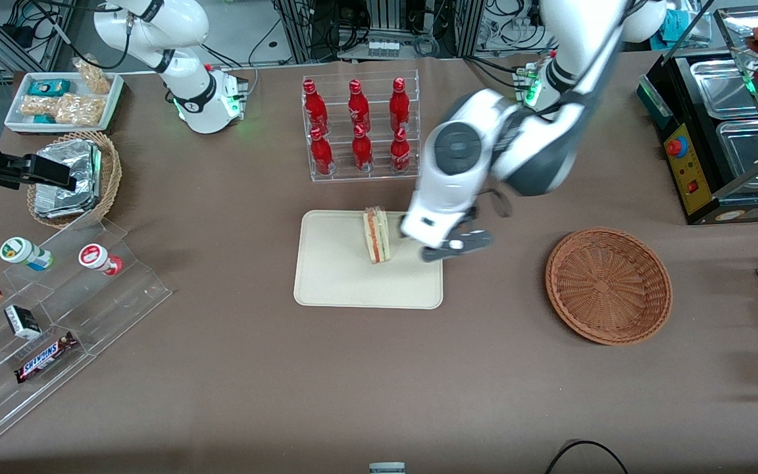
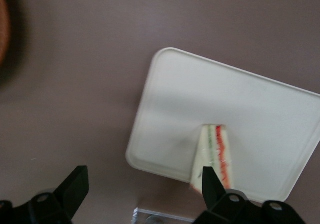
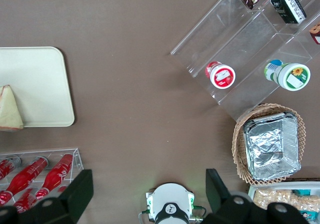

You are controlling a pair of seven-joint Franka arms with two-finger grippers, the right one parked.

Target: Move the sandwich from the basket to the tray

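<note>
Sandwich [image 1: 376, 235] upright on tray [image 1: 333, 276]; gripper [image 1: 456, 248] beside it, jaws wide, empty. Basket [image 1: 608, 285] whole only in front view.

— What sort of place is this?
— A robot lab got up as a snack shop. The brown surface [image 1: 234, 368] carries a clear rack of red bottles [image 1: 358, 126], stepped acrylic shelves [image 1: 56, 329] with a Snickers bar [image 1: 45, 356], and a glass-fronted food warmer [image 1: 728, 125].
— And the lab part?
— Cable bundles and metal frames [image 1: 379, 26] above the surface's edge. The left arm's pincer [image 1: 456, 247] hangs over the tray [image 1: 333, 276].
</note>
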